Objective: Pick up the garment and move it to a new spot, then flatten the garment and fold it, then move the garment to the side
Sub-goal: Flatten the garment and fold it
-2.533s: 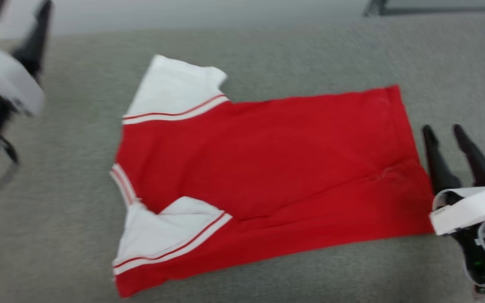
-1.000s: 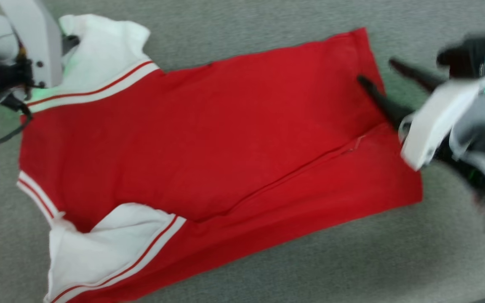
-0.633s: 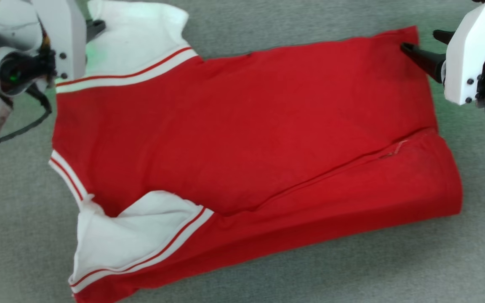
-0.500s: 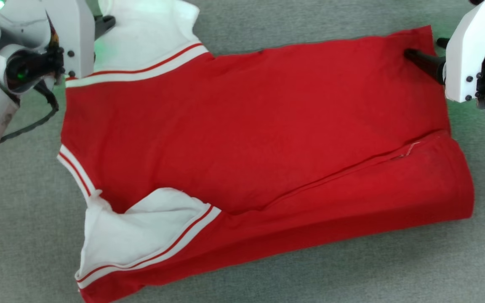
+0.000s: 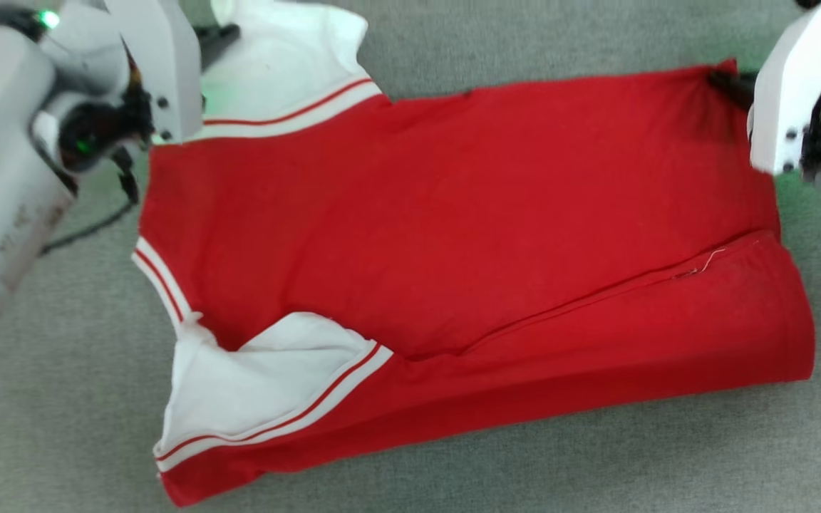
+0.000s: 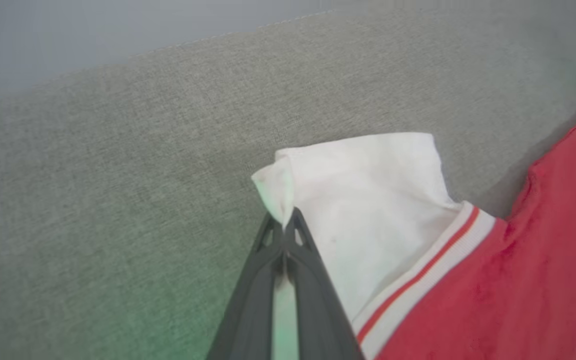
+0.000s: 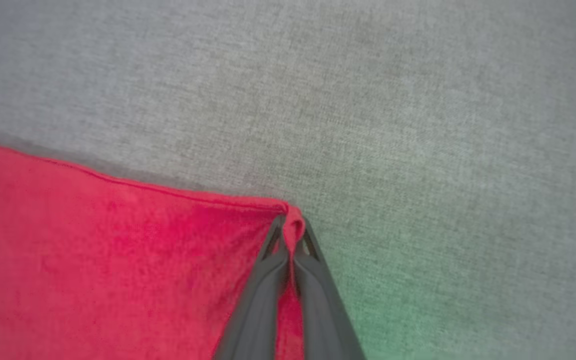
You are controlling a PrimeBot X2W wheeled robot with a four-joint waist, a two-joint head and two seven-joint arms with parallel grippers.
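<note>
the garment (image 5: 453,214) has just been caught by the right gripper (image 7: 290,227): its fingers, spread beside the red hem corner (image 7: 293,215) half a second ago, are now pressed together with that corner bunched between the tips. the left gripper (image 6: 284,227) was already clamped on the white shoulder panel (image 6: 368,190) and stays so, a nub of white cloth poking past its tips. outward from both grippers the garment stretches between them and back towards the robot, lying on the grey fabric surface (image 5: 61,427), with a crease running along the part farthest from the fingers. with both far corners held, i judge a fold is ready to start: lift the two corners together and carry them towards the robot, keeping the cloth taut between the arms
</note>
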